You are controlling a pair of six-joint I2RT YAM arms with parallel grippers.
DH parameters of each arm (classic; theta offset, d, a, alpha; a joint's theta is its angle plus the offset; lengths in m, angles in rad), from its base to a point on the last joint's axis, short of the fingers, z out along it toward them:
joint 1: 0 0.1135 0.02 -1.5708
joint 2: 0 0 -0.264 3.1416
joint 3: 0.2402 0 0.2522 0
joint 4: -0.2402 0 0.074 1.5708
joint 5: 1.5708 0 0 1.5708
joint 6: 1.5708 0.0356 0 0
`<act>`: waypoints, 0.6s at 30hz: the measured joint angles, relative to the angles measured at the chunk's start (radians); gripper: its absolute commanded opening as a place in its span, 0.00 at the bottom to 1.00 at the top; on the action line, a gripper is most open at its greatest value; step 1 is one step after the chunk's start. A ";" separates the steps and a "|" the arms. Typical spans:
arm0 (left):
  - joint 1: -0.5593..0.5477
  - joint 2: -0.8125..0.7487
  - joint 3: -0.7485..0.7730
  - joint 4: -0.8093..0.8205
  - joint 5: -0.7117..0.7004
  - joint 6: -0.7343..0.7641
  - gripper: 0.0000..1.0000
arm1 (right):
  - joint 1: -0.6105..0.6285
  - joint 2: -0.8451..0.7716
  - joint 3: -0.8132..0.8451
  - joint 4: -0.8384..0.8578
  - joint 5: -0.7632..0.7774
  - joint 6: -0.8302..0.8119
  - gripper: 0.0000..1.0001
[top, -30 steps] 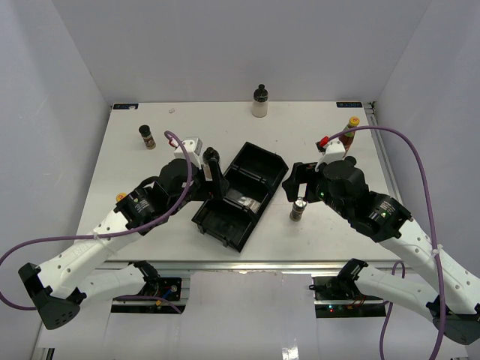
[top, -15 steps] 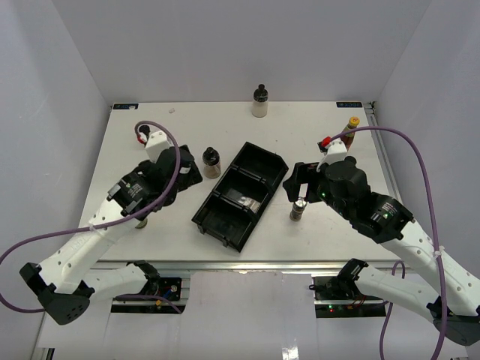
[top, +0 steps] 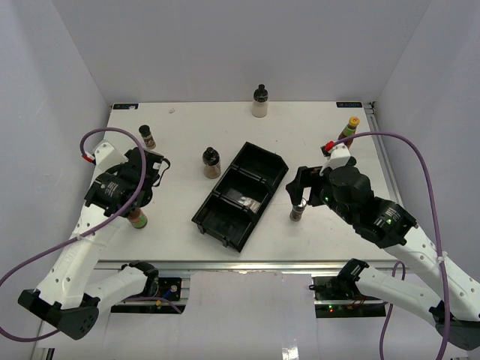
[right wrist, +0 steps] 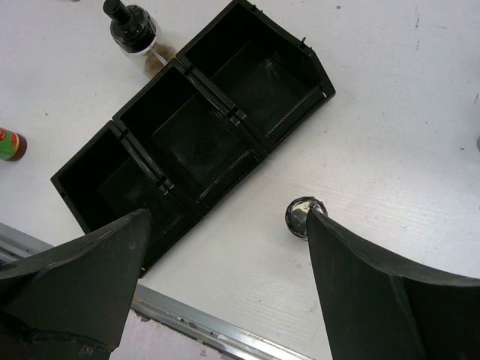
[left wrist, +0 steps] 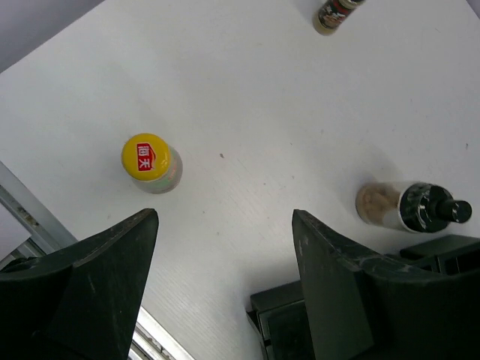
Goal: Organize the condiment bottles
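**Q:** What has changed?
**A:** Left arm has swung away to the left since a second ago. The black-top jar (top: 211, 162) it was carrying now stands alone, just left of the tray (top: 225, 225)

**Q:** And its gripper?
**A:** The left gripper (left wrist: 223, 225) has its jaws apart and holds nothing. It hangs above bare table, with a yellow-cap bottle (left wrist: 151, 160) upright at the near left

**Q:** The other one?
**A:** The right gripper (right wrist: 229, 221) is spread wide and empty over the tray's near right edge. A silver-lid jar (right wrist: 304, 217) stands just right of the tray, beside one finger

**Q:** Other bottles?
**A:** Cream bottle (top: 260, 102) at the far edge, small jar (top: 147, 136) far left, red bottle (top: 349, 126) far right
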 measured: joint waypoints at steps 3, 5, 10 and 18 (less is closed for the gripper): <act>0.036 -0.008 -0.033 -0.015 -0.023 -0.042 0.83 | 0.000 -0.010 -0.004 -0.003 0.011 -0.006 0.90; 0.061 -0.005 -0.062 -0.020 -0.026 -0.059 0.83 | 0.000 -0.011 -0.006 -0.004 0.017 -0.010 0.90; 0.119 0.003 -0.129 -0.027 -0.028 -0.078 0.83 | 0.000 -0.015 -0.007 -0.008 0.032 -0.016 0.90; 0.207 -0.001 -0.209 -0.011 -0.029 -0.070 0.83 | 0.000 -0.035 -0.024 -0.019 0.057 -0.034 0.90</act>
